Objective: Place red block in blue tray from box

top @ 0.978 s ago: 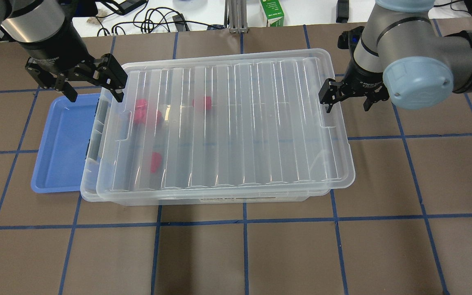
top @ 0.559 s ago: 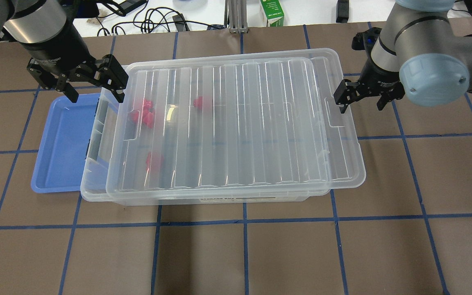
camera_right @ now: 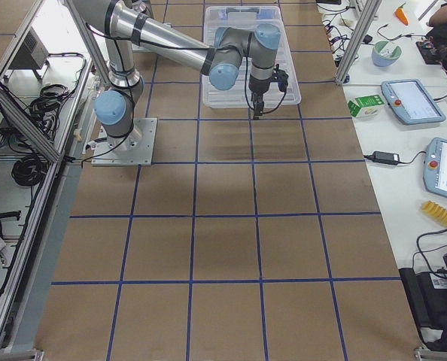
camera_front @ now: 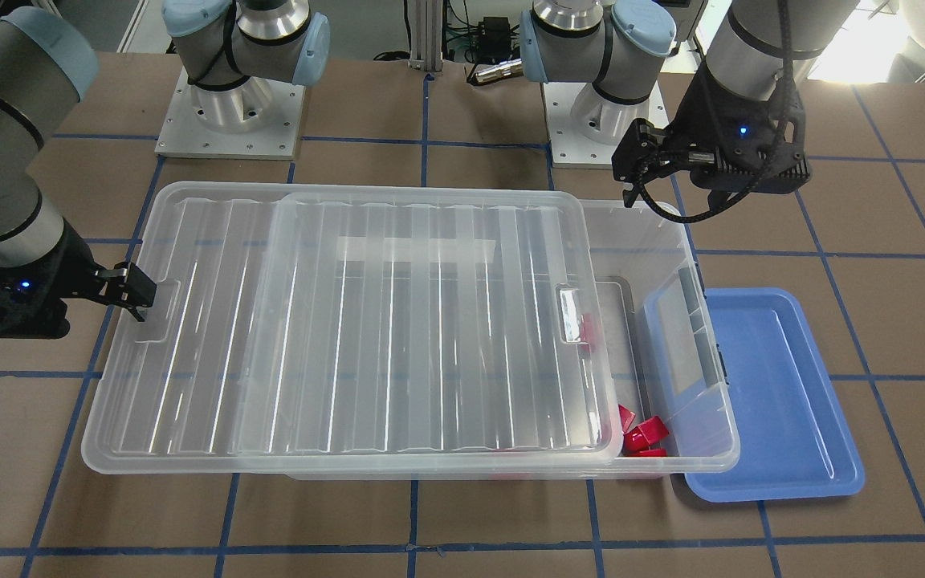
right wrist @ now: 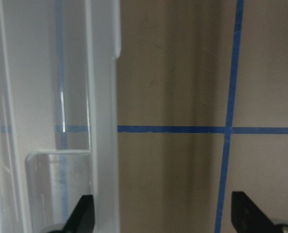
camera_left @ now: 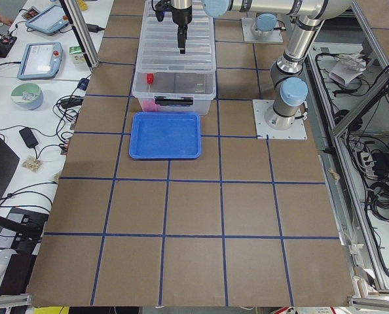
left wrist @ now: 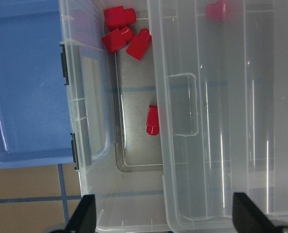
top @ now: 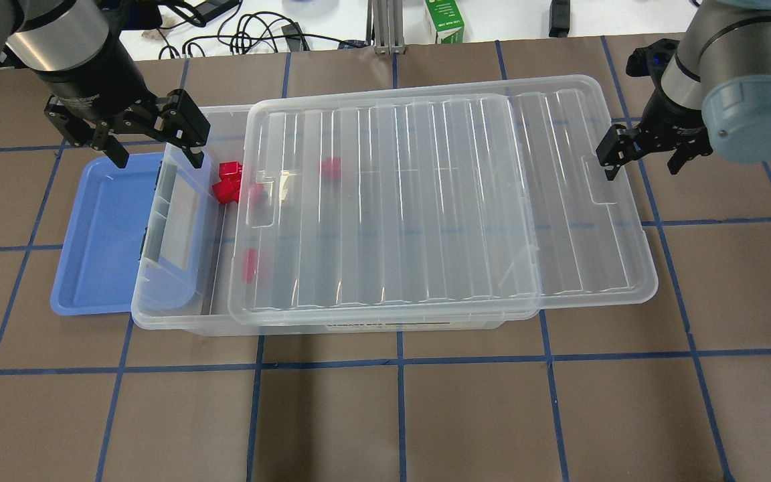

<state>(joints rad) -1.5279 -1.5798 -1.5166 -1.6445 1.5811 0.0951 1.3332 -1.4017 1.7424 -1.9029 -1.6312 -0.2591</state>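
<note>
The clear box (top: pixel 178 320) stands mid-table. Its ribbed lid (top: pixel 425 201) is slid toward my right, so the box's left end is uncovered. Three red blocks (top: pixel 228 182) lie bare in the far left corner; they also show in the left wrist view (left wrist: pixel 119 29). Another red block (left wrist: pixel 152 120) lies half under the lid's edge, and one (top: pixel 330 167) under the lid. The blue tray (top: pixel 98 234) lies against the box's left end, empty. My left gripper (top: pixel 156 155) is open above the box's left end. My right gripper (top: pixel 643 161) is open, one finger (top: pixel 608 163) at the lid's right handle notch.
The box's side latch flap (top: pixel 171 207) overhangs the blue tray's edge. A green carton (top: pixel 444 20) and cables lie beyond the table's far edge. Brown table with blue tape grid (top: pixel 399 361) runs in front of the box.
The lid has slid to my right along with my right gripper, baring the box's left end and three red blocks. My left gripper has stayed in place.
</note>
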